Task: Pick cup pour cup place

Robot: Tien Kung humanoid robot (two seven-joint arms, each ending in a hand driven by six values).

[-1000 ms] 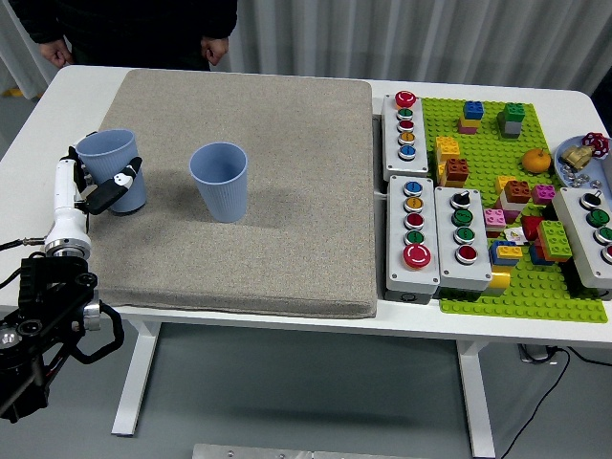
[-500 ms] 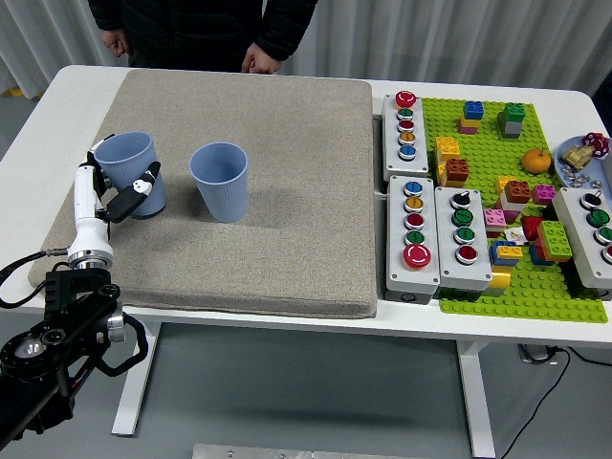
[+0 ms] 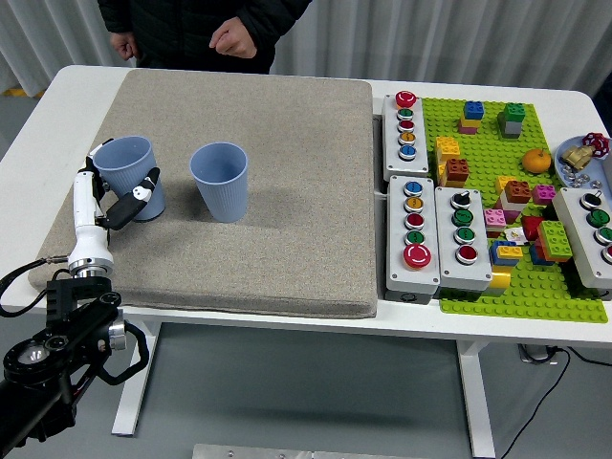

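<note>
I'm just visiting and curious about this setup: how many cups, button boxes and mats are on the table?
Blue cups: 2, the held cup in the left hand and the free cup
Grey button boxes: 4
Grey mat: 1
Total: 7

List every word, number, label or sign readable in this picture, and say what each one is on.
No text can be read anywhere.
Two blue cups, one held and one free: plain, no print.
Grey mat: no label.
Button boxes: coloured buttons only; any markings too small to tell.
Toy bricks on the green baseplate: one small piece may carry a picture, too blurred to read.
</note>
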